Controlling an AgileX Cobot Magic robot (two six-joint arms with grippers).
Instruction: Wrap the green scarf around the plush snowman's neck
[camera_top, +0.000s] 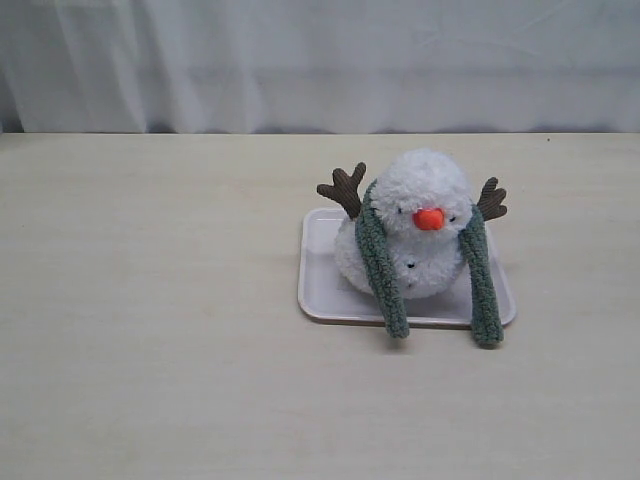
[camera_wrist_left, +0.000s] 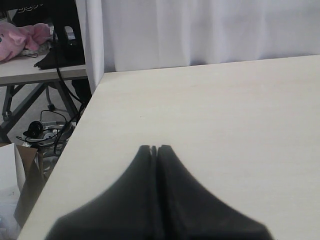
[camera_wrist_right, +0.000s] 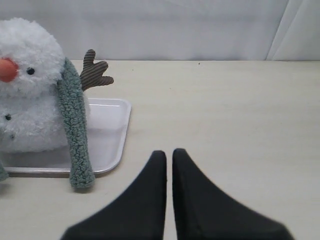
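Pale surface (camera_top: 150, 350) carries a white tray (camera_top: 318, 290) toward 4 o'clock of centre. The plush snowman (camera_top: 425, 185) sits on the tray, nose facing 6 o'clock. The green scarf (camera_top: 378, 260) hangs down either side of its head, ends uncrossed, tips past the tray's 6 o'clock rim. Left tool (camera_wrist_left: 154, 148): pressed together, empty. Right tool (camera_wrist_right: 169, 152): all but together, thin slit, empty.

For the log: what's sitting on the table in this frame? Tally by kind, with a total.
plush snowman: 1
green scarf: 1
white tray: 1
Total: 3
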